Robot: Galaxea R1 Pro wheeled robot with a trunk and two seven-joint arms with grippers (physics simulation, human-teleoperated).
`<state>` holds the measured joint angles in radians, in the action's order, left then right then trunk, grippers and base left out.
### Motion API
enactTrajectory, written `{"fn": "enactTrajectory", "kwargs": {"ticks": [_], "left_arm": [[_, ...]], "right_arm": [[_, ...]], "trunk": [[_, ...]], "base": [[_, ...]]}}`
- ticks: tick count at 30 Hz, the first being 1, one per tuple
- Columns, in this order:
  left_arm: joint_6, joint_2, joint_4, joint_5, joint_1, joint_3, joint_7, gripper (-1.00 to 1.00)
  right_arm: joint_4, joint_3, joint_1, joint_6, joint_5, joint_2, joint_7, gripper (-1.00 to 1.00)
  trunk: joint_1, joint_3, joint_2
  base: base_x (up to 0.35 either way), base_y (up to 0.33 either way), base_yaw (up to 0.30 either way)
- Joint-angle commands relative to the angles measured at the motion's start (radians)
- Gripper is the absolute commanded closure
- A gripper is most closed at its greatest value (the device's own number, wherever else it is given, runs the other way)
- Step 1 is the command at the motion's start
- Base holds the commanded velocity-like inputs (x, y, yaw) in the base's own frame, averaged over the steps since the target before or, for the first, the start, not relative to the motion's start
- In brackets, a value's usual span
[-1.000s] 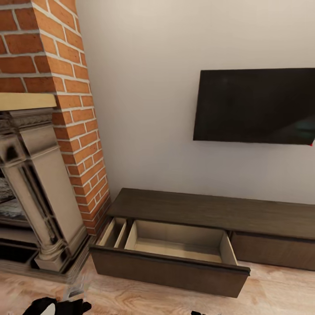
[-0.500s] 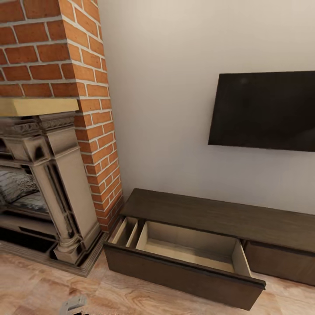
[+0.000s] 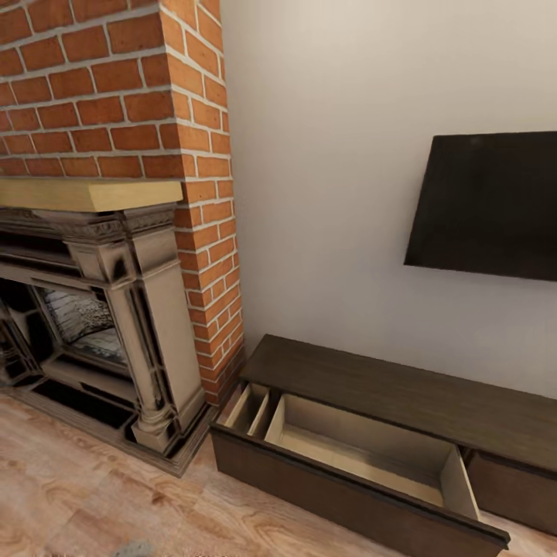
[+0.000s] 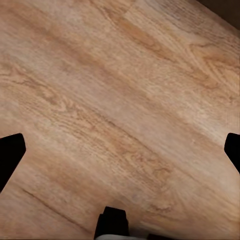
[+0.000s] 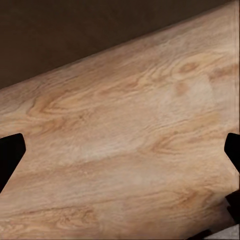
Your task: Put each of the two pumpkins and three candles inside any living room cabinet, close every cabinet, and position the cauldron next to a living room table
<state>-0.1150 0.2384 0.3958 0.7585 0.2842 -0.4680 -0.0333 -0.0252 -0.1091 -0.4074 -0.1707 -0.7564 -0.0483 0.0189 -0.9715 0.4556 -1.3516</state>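
You faced a pale plaster wall (image 3: 325,193) with a red brick chimney breast (image 3: 116,85) rising at its left, and a wood-plank floor (image 3: 85,495) spread below both. Against the brick stood an ornate grey fireplace surround (image 3: 147,309) topped by a light wooden mantel shelf (image 3: 85,193). A dark flat television (image 3: 495,205) hung on the wall to the right. Beneath it, the cabinet (image 3: 402,387) ran low along the wall, its left end just beside the foot of the brick. Its leftmost drawer (image 3: 363,456) stood pulled out over the floor, showing pale beige insides with narrow dividers at the left end and nothing lying in the large compartment; the drawer front to its right was flush. Your left gripper (image 4: 120,150) hung over bare planks with its dark fingertips (image 4: 10,155) spread wide apart, gripping nothing. Your right gripper (image 5: 120,150) was likewise splayed and unloaded, over planks next to a dark brown cabinet face (image 5: 90,35).
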Motion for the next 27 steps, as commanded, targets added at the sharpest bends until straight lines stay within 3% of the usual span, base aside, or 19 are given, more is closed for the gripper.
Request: {"fn": "enactTrajectory", "kwargs": {"ticks": [1,5,8,12,27], "left_arm": [[-0.003,0.001,0.001,0.008,0.001,-0.006,-0.003,-1.00],[-0.002,0.000,-0.008,0.008,0.001,-0.005,-0.003,-1.00],[-0.002,0.000,-0.012,0.008,0.000,-0.005,-0.003,-1.00],[-0.002,-0.002,-0.014,0.008,0.000,-0.005,-0.003,-1.00],[-0.003,-0.001,-0.014,0.006,0.000,-0.006,0.000,-1.00]], "right_arm": [[0.001,-0.009,-0.001,-0.005,-0.009,-0.001,-0.028,-1.00],[0.001,-0.009,-0.001,-0.033,-0.008,-0.002,-0.119,-1.00],[0.001,-0.009,-0.001,-0.051,-0.009,-0.006,-0.150,-1.00],[0.001,-0.009,-0.001,-0.055,-0.009,-0.009,-0.157,-1.00],[0.001,-0.009,-0.001,-0.059,-0.011,-0.010,-0.153,-1.00]], "trunk": [[0.004,-0.002,0.007],[0.019,-0.015,0.035],[0.031,-0.024,0.056],[0.046,-0.037,0.084],[0.046,-0.037,0.084]], "base": [[0.000,0.000,0.254],[0.000,0.000,0.230],[0.000,0.000,0.171],[0.000,0.000,0.123],[0.000,0.000,0.064]]}}
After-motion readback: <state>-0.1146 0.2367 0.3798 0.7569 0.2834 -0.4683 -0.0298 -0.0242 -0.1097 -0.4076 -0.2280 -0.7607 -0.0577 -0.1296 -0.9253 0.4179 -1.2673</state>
